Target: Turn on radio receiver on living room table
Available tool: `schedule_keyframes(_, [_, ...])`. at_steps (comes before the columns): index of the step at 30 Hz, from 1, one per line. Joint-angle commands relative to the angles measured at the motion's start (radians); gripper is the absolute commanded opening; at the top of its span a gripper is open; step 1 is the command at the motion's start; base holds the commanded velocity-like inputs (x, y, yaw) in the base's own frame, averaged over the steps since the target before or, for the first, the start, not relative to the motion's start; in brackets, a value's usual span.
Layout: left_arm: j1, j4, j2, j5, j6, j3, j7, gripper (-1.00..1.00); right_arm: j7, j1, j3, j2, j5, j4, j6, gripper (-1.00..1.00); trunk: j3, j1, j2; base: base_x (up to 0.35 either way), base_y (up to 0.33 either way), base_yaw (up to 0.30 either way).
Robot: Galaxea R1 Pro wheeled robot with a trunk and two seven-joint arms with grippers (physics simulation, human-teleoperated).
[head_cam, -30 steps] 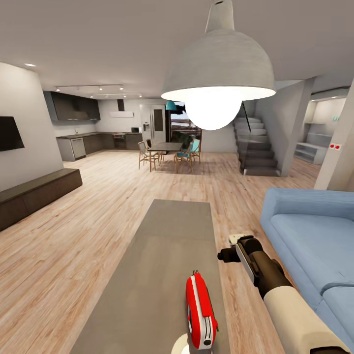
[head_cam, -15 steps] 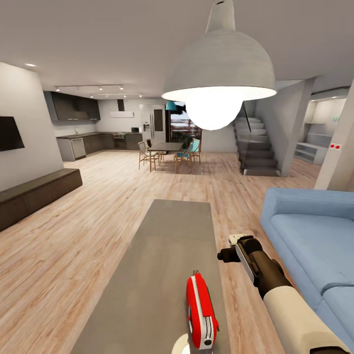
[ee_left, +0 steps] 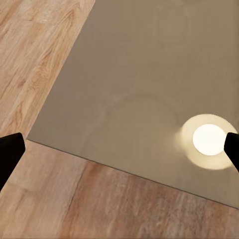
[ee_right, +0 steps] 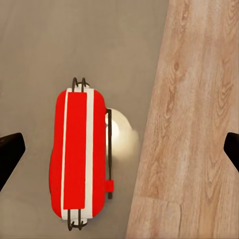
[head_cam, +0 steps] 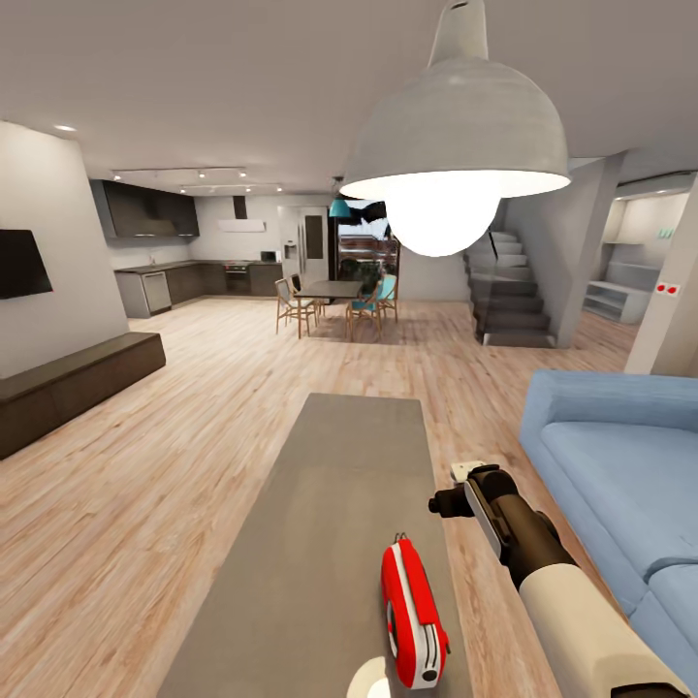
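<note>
The red radio receiver (head_cam: pixel 415 625) with white side bands stands on the near end of the long grey table (head_cam: pixel 339 475), close to its sofa-side edge. In the right wrist view the radio (ee_right: pixel 77 154) shows from above, its thin wire handle along one side. My right gripper (ee_right: pixel 119 149) hangs open above it, its fingertips (ee_right: pixel 10 152) spread wide and touching nothing. My right arm (head_cam: pixel 504 528) reaches in beside the table. My left gripper (ee_left: pixel 119 152) is open over the table's edge (ee_left: pixel 55 144), holding nothing.
The blue sofa (head_cam: pixel 620 465) lies right of the table across a strip of plank floor (head_cam: pixel 485 601). A white dome pendant lamp (head_cam: pixel 456 145) hangs ahead; its glare shows on the tabletop (ee_left: pixel 208 139). A dark low bench (head_cam: pixel 78 378) lines the left wall; a dining table with chairs (head_cam: pixel 334 291) stands far back.
The whole head view has shifted, so the camera moved: lamp and radio sit further right in the picture. The radio and my right arm hold their places.
</note>
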Motion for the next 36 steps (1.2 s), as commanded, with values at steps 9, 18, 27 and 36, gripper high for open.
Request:
schedule_keyframes(9, [0.000,0.000,-0.001,0.000,-0.001,-0.001,-0.002,1.00,0.001,0.000,0.001,0.001,-0.003,0.006,0.000,1.00,0.000,0.000,0.000,0.000,0.006,0.000])
schedule_keyframes(18, [0.000,0.000,-0.002,0.000,-0.003,-0.003,-0.003,1.00,0.077,0.000,0.053,0.053,-0.003,0.157,-0.083,1.00,0.000,0.000,0.000,0.000,0.000,0.000])
schedule_keyframes(27, [0.000,0.000,-0.002,0.000,-0.003,-0.003,-0.002,1.00,0.117,0.000,0.067,0.055,0.003,0.228,-0.096,1.00,0.000,0.000,0.000,0.000,0.000,0.000])
schedule_keyframes(36, [0.000,0.000,-0.002,0.001,-0.004,-0.003,-0.003,1.00,0.119,-0.008,0.069,0.053,0.024,0.242,-0.095,1.00,0.000,0.000,0.000,0.000,0.000,0.000])
